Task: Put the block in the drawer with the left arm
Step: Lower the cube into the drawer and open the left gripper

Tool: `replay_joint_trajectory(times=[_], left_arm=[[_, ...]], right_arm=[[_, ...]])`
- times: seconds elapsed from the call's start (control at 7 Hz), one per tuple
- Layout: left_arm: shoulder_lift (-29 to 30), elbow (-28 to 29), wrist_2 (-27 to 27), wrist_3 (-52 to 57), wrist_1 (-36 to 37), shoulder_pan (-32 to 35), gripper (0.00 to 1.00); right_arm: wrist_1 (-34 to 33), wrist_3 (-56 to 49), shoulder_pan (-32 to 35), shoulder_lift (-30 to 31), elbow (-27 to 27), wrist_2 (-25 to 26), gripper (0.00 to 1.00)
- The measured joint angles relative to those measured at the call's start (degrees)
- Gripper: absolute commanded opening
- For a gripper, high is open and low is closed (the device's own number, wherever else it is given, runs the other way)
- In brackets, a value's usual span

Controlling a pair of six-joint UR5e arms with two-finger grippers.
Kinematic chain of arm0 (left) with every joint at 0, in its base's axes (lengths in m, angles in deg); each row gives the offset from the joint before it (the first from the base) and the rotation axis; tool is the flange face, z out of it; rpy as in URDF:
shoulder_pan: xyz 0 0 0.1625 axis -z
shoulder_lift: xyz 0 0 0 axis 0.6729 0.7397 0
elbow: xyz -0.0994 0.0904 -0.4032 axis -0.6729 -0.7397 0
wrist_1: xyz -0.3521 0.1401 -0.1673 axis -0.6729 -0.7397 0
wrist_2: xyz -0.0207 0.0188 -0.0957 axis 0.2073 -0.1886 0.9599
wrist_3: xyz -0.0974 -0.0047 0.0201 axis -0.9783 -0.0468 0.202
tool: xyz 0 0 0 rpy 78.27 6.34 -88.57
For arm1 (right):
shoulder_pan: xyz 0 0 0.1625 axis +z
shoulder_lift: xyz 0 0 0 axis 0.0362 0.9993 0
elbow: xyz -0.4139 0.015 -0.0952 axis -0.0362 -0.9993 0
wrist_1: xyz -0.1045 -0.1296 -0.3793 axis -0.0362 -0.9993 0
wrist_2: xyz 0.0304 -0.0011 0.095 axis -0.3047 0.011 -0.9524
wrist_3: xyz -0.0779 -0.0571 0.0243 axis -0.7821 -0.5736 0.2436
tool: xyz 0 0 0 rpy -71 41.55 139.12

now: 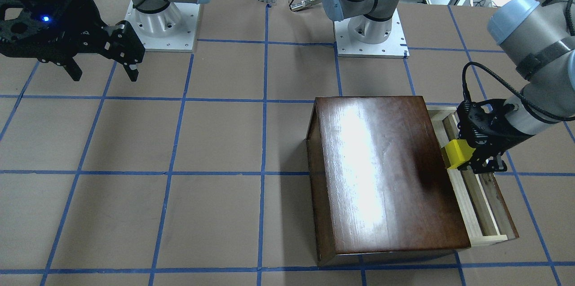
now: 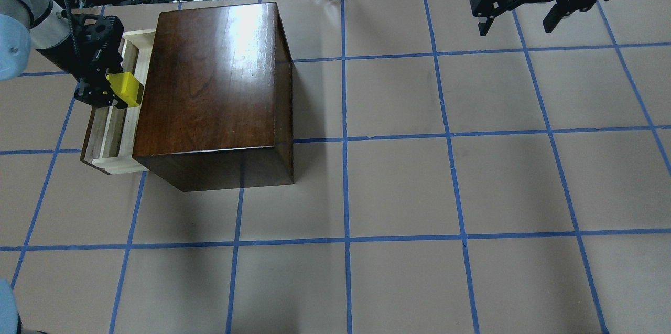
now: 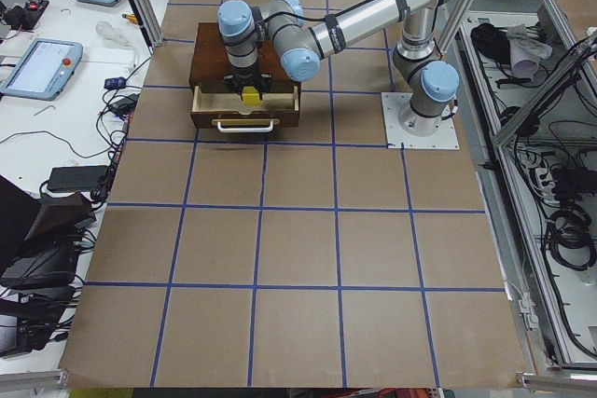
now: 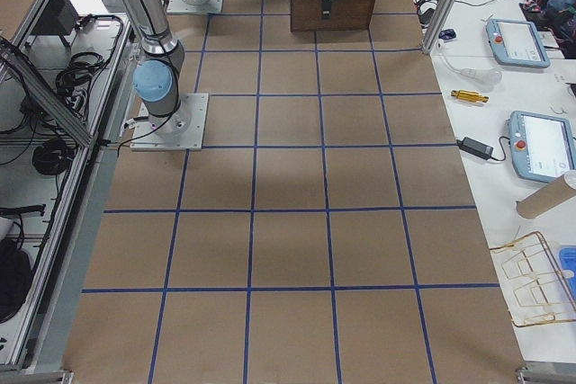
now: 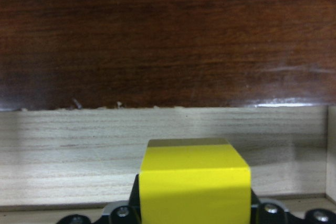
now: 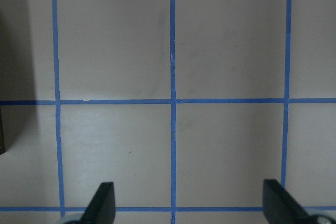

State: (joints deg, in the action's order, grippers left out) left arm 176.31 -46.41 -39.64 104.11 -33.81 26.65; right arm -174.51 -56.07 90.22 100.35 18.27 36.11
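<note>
L tool (image 2: 111,94), clenched on yellow block (image 2: 126,88), hovers over pulled-out drawer (image 2: 119,162) so a release should drop it inside; R tool (image 2: 516,25) hangs spread, parked apart.

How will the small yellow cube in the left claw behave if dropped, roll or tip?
The small yellow cube looks rigid and flat-faced, so probably no rolling. Its smooth faces may slip in the left claw. Over the pale wooden drawer, it likely settles flat.
</note>
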Motion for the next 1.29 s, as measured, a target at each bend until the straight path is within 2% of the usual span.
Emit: replay_joint_trajectory(times=[0.29, 0.43, 0.57, 1.29], left_arm=[[0.6, -0.07, -0.06, 0.37, 1.51, -0.21, 0.35], [0.85, -0.08, -0.05, 0.21, 1.74, -0.29, 0.55], [1.04, -0.32, 0.0, -0.1, 1.81, -0.3, 0.81], [0.43, -0.76, 0.2, -0.96, 2.92, -0.33, 0.83]], right_arm=[[0.0, 0.0, -0.01, -0.01, 0.0, 0.03, 1.0], [0.0, 0.0, -0.02, -0.02, 0.0, 0.03, 1.0], [0.0, 0.0, -0.02, -0.02, 0.0, 0.05, 1.0], [0.0, 0.0, -0.02, 0.02, 0.0, 0.05, 1.0]])
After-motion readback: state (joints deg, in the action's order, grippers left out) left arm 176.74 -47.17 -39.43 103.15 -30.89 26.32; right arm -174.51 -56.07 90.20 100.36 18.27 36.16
